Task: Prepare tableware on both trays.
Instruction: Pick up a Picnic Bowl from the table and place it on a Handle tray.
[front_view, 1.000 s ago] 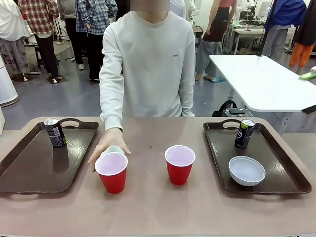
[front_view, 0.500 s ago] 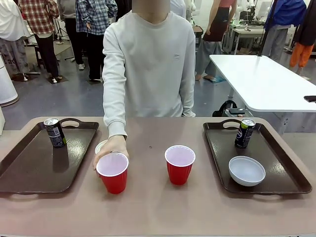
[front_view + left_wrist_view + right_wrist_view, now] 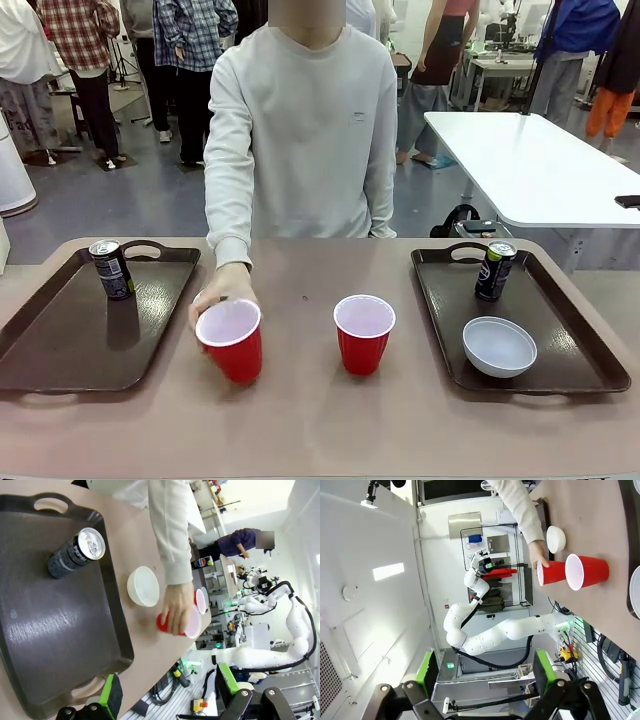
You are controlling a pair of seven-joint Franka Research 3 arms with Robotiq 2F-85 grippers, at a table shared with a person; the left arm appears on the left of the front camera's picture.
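Observation:
Two dark brown trays lie at the table's ends: the left tray point(image 3: 60, 340) carries a black can point(image 3: 111, 268), the right tray point(image 3: 575, 345) a black can point(image 3: 495, 270) and a white bowl point(image 3: 500, 346). Between them, the person's hand point(image 3: 225, 287) grips a slightly tilted red cup point(image 3: 231, 340); a second red cup point(image 3: 364, 333) stands upright mid-table. In the left wrist view another white bowl point(image 3: 143, 586) sits on the table beside the tray point(image 3: 45, 630), behind the hand. My left gripper point(image 3: 167, 690) and right gripper point(image 3: 485, 667) hang open and empty, high above the table.
A white table point(image 3: 540, 170) stands behind on the right, and people stand farther back. Bare tabletop point(image 3: 300, 420) stretches along the near edge in front of the cups.
The person's hand, already at the left red cup, has tipped it and shifted it slightly back. Neither gripper has opened or closed, but the right one has turned and risen a little.

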